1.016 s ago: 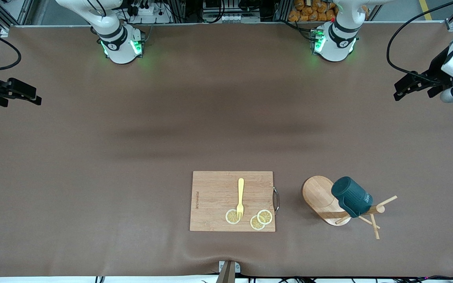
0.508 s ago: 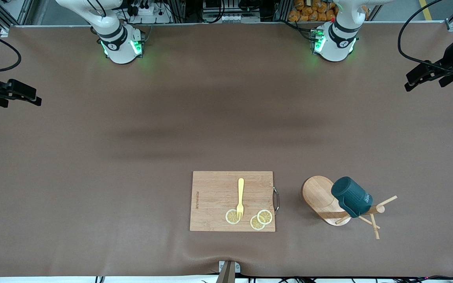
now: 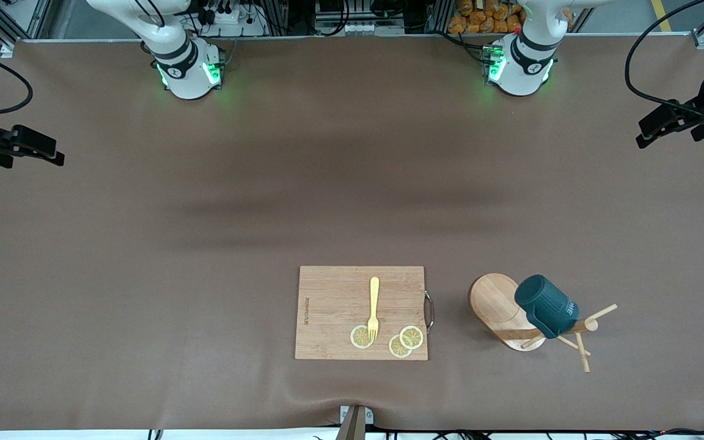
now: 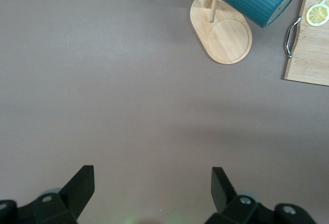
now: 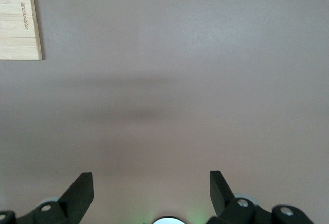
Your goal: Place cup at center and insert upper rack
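Observation:
The dark teal cup [image 3: 546, 313] hangs on the wooden mug tree [image 3: 498, 307], over its oval base, toward the left arm's end of the table. The cup [image 4: 259, 0] and the mug tree's base [image 4: 226, 39] also show in the left wrist view. My left gripper [image 3: 651, 131] is open and empty, up over the table's edge at the left arm's end, well apart from the cup. My right gripper [image 3: 52, 156] is open and empty and waits over the table's edge at the right arm's end. In both wrist views the left gripper [image 4: 152, 183] and the right gripper [image 5: 151, 183] have only bare mat between their fingers.
A rectangular wooden cutting board [image 3: 361, 311] with a metal handle lies beside the mug tree, toward the right arm's end. On it are a yellow fork [image 3: 374, 307] and three lemon slices [image 3: 401, 342]. A brown mat [image 3: 266, 214] covers the table.
My left gripper has drawn back toward the left arm's end of the table and away from the front camera. The right arm, cup and mug tree have not moved.

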Tool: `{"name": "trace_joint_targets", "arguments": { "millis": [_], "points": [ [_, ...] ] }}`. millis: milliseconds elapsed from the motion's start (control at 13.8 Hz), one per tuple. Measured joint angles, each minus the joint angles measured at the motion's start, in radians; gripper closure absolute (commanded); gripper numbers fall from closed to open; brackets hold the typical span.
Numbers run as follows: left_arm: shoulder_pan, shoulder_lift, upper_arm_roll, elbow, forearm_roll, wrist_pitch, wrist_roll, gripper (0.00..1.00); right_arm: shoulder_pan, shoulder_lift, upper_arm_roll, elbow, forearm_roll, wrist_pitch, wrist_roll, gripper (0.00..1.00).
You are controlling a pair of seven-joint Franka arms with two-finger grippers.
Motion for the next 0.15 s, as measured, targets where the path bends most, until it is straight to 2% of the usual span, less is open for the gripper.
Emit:
{"name": "trace_joint_targets", "arguments": {
  "millis": [145],
  "points": [
    [0.0,0.004,0.0,0.009,0.0,-0.001,0.0,0.0,0.0,0.0,0.0,0.002,0.0,0.002,0.0,0.0]
  ]
}}
